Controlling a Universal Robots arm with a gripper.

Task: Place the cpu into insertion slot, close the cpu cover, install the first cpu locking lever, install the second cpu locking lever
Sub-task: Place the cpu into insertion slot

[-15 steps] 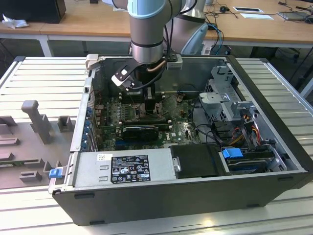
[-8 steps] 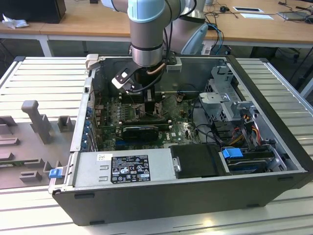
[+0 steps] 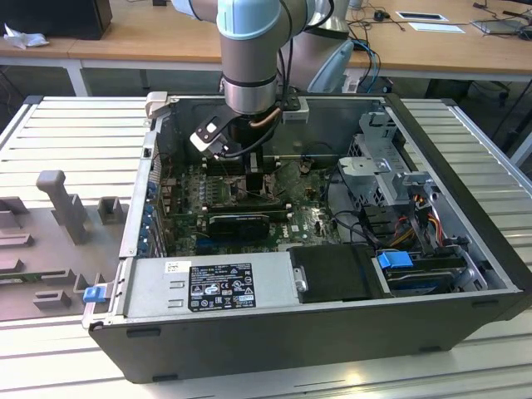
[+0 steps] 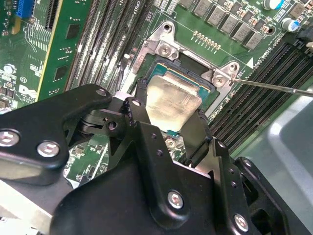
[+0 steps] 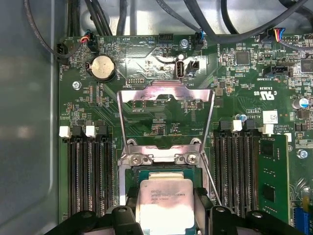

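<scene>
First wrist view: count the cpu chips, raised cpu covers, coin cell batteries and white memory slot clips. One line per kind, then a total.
cpu: 1
cpu cover, swung up: 1
coin cell battery: 1
white memory slot clips: 4
Total: 7

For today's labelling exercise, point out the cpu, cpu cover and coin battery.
cpu (image 5: pixel 164 200), first wrist view, metal top.
cpu cover (image 5: pixel 166 89), first wrist view, bar opposite its hinge.
coin battery (image 5: pixel 102 66), first wrist view, its face.
</scene>
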